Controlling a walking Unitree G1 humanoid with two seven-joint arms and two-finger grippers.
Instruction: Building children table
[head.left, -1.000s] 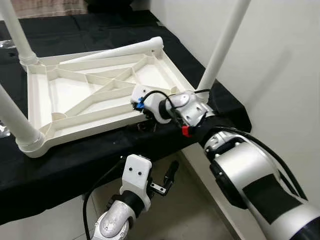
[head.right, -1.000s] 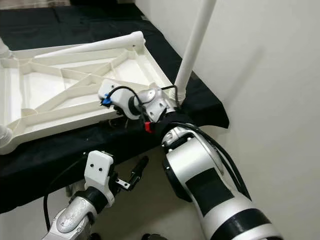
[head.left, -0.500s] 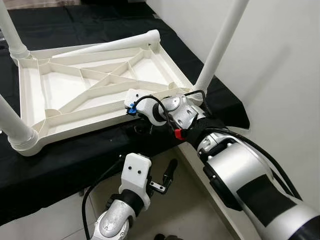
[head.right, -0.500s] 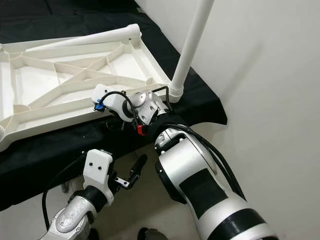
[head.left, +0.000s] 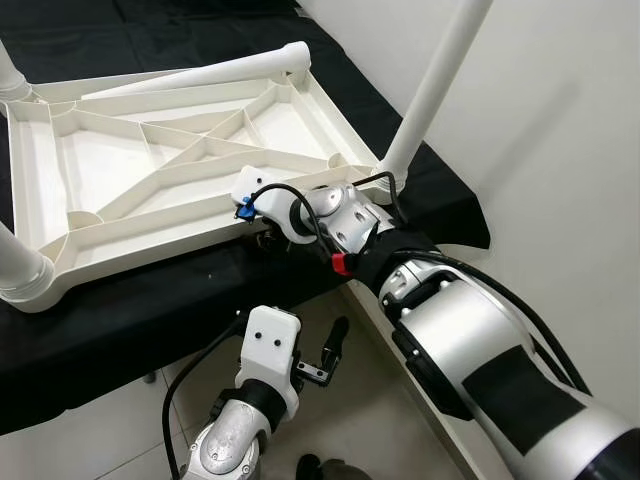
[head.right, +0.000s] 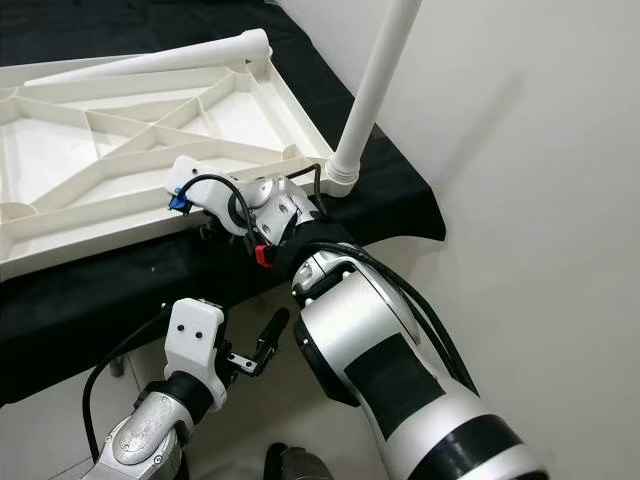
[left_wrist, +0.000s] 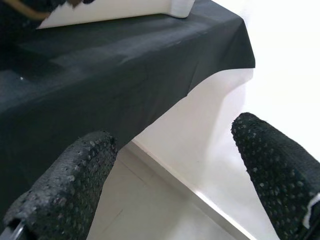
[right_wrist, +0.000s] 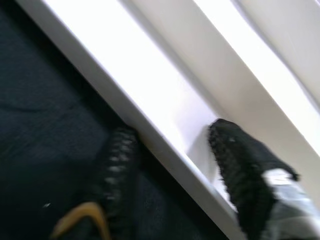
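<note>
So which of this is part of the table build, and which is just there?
Job: white tabletop frame, upside down; upright leg; loose leg lying along its far edge; right gripper, fingers astride the near rim.
Just there: black cloth; left gripper, idle in front.

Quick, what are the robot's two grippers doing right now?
Left gripper: open, holding nothing, in front of the black-covered table.
Right gripper: fingers open astride the near rim of the white tabletop frame, one finger on each side.
</note>
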